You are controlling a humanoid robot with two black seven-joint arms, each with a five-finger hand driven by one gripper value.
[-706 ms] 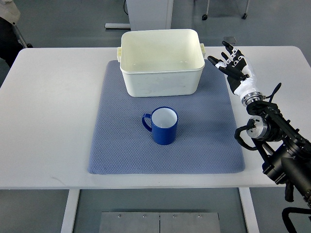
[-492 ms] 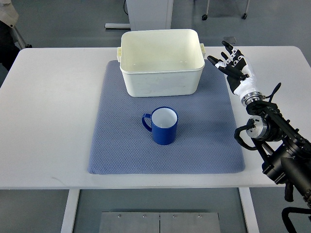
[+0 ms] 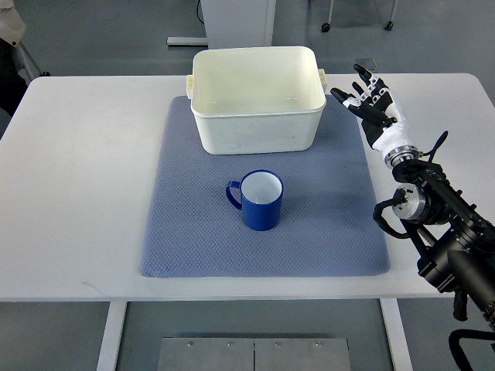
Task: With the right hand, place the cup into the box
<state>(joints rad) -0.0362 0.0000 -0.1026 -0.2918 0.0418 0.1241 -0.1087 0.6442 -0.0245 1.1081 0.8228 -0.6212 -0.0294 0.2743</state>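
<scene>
Only one view here, the top view looking down, so here's the count: one white desk (image 3: pixel 85 193), one blue-grey mat (image 3: pixel 193 239) laid flat on it, one cup (image 3: pixel 261 201), one box (image 3: pixel 257 99), and one robot arm showing. The cup is dark blue outside and white inside, standing upright a bit below the middle of the mat with its handle sticking out to the picture's left. It looks like it has nothing in it. The box is a cream-white rectangular tub with a small lug handle on each short side, sitting on the far end of the mat with its back part reaching onto the bare desk, and its inside looks bare too. Cup and box are near each other but not touching, with a strip of mat between them. The right robot hand (image 3: pixel 376 112) comes in from the right edge on a black jointed arm, and it's up beside the box's right end, over the mat's right edge. Its fingers (image 3: pixel 360 77) are spread apart and gripping nothing, well away from the cup. Grey floor and some furniture legs show past the far edge of the desk.
</scene>
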